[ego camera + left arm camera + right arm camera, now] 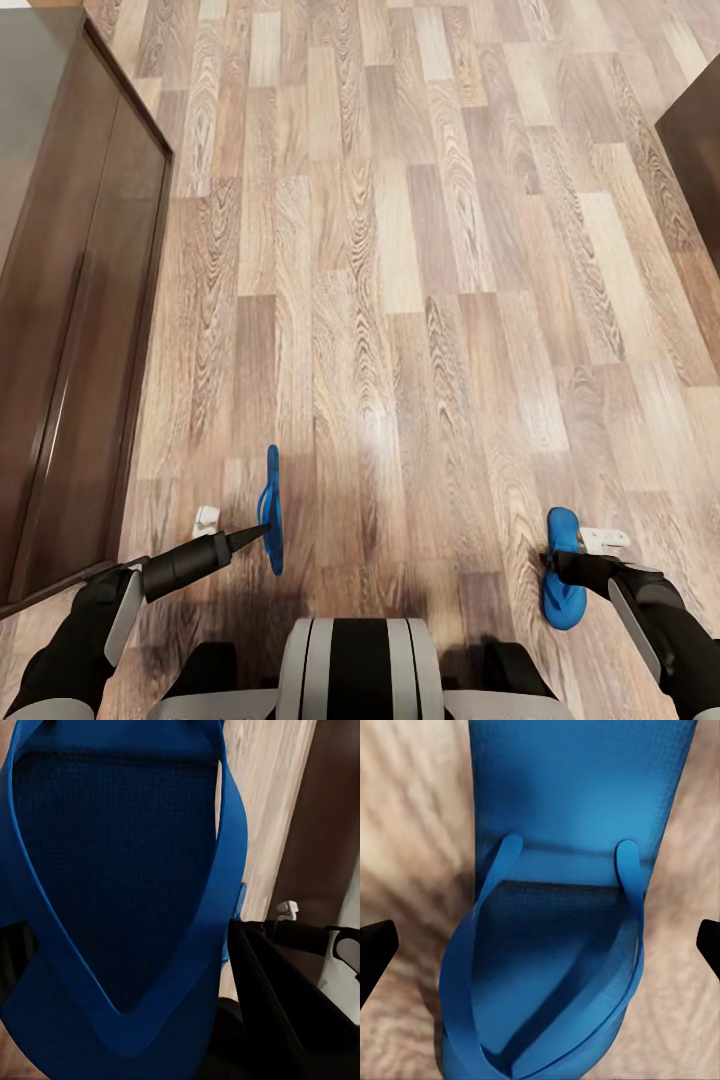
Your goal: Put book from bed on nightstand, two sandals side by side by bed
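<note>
Two flat blue rubber sandals, left sandal [271, 510] edge-up in left gripper [262, 530], right sandal [562, 580] between right gripper's open fingers on glossy wood-grain floor [420, 300].

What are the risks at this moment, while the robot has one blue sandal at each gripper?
1. The left sandal hangs on edge at the tip of the left gripper. The hold looks thin, so it may slip or land on its side.
2. The right sandal shows between the wide-apart fingertips of the right gripper, so it is not held.
3. The sandals are far apart; side-by-side placement by the dark wooden frame still needs alignment.
</note>
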Robot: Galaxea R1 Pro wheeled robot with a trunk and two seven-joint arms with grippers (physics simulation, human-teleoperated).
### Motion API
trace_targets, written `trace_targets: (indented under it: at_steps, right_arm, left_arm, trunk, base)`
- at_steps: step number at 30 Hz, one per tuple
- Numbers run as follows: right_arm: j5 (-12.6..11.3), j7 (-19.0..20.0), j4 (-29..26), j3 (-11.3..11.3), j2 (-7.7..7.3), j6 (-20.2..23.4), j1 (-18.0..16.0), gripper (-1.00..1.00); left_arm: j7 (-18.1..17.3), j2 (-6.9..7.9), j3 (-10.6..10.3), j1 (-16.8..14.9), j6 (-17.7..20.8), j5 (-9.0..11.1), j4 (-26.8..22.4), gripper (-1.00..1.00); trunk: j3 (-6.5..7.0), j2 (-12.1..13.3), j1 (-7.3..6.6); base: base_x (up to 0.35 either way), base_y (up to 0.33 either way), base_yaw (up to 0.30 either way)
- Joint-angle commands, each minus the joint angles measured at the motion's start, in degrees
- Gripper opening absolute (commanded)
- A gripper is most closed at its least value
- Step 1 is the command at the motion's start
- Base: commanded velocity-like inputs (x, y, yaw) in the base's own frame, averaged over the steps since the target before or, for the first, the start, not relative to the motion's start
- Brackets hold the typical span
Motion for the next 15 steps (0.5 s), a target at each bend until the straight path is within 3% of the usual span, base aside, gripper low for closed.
trace_targets:
  at_steps: [1, 7, 15]
  right_arm:
    - [-0.49, 0.03, -0.06, -0.07, 0.00, 0.31, -0.02, 1.00]
    - [-0.49, 0.03, -0.06, -0.12, 0.00, 0.31, -0.01, 1.00]
    - [-0.49, 0.04, -0.06, -0.19, 0.00, 0.31, -0.01, 1.00]
  left_arm:
    - [-0.22, -0.01, 0.03, -0.02, 0.46, 0.19, 0.00, -1.00]
    - [-0.22, -0.03, 0.03, -0.02, 0.46, 0.19, 0.00, -1.00]
    - [-0.22, -0.02, 0.03, -0.02, 0.46, 0.19, 0.00, -1.00]
  trunk:
    - [-0.03, -0.01, -0.01]
    - [-0.03, -0.01, -0.01]
    - [-1.58, -0.11, 0.17]
  base:
    - [0.000, 0.000, 0.000]
    - [0.000, 0.000, 0.000]
    - [0.000, 0.000, 0.000]
